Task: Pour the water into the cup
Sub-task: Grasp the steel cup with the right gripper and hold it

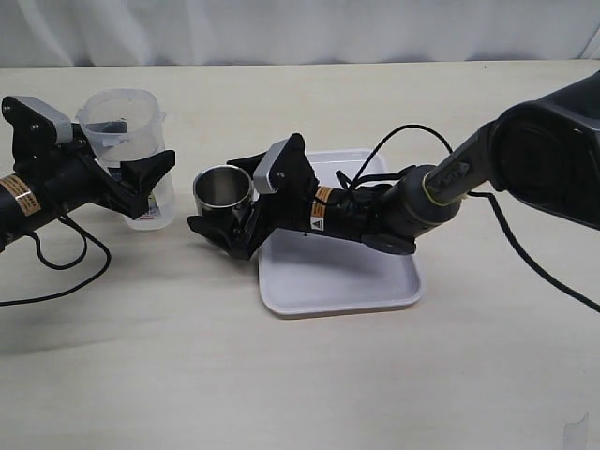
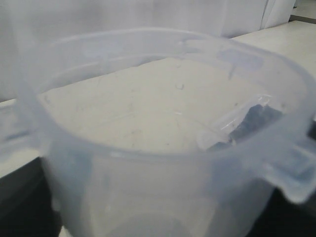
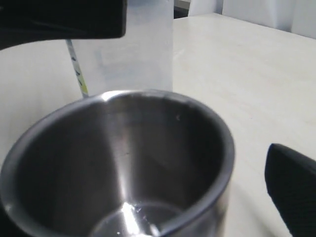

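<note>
The cup [image 1: 221, 185], a small shiny steel cylinder, stands on the table just left of the tray. My right gripper [image 1: 230, 202] is open around it, one finger on each side. In the right wrist view a gap shows between the cup [image 3: 123, 163] and the nearer finger [image 3: 294, 190]. Something glints at the cup's bottom. The tall translucent plastic container [image 1: 127, 131] stands upright to the cup's left, and my left gripper [image 1: 131, 176] is shut on its body. The container [image 2: 163, 148] fills the left wrist view, so those fingers are mostly hidden.
A white tray [image 1: 337, 281] lies right of the cup, under my right arm. A black cable [image 1: 56, 258] loops on the table beneath my left arm. The container [image 3: 128, 54] stands close behind the cup in the right wrist view.
</note>
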Action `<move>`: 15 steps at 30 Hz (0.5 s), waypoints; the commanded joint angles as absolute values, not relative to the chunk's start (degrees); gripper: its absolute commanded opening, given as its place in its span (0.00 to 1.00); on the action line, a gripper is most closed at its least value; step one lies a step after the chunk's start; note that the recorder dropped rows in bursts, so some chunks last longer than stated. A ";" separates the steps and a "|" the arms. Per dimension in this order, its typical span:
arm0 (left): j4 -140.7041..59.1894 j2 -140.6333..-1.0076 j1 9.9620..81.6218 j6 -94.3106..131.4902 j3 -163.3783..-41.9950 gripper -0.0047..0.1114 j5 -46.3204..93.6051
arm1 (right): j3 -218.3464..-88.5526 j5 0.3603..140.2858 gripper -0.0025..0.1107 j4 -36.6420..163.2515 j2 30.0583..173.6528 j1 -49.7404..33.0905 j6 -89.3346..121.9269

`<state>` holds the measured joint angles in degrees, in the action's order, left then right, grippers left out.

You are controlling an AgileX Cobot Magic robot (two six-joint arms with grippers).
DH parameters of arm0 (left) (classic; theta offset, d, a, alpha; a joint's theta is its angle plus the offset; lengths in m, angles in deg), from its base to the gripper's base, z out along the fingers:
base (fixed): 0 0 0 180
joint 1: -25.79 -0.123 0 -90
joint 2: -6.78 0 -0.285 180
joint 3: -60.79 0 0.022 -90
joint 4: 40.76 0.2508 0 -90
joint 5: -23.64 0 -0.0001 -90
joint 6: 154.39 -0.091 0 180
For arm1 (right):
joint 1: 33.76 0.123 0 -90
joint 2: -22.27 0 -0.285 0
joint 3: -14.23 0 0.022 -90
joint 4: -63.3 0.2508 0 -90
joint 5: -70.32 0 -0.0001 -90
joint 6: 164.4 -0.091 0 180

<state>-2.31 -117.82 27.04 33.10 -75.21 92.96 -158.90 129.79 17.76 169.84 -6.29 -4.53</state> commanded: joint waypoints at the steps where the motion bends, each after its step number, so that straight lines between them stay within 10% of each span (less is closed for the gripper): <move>1: -2.45 -117.83 27.20 33.33 -75.47 0.04 93.61 | -159.29 130.40 0.90 17.65 170.57 -6.27 -4.94; 15: -2.45 -117.83 27.20 33.33 -75.47 0.04 93.61 | -159.29 133.48 0.90 17.65 170.67 -6.27 -5.03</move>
<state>-2.31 -117.82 27.04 33.10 -75.21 92.96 -159.12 132.20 17.76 170.83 -6.29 -4.73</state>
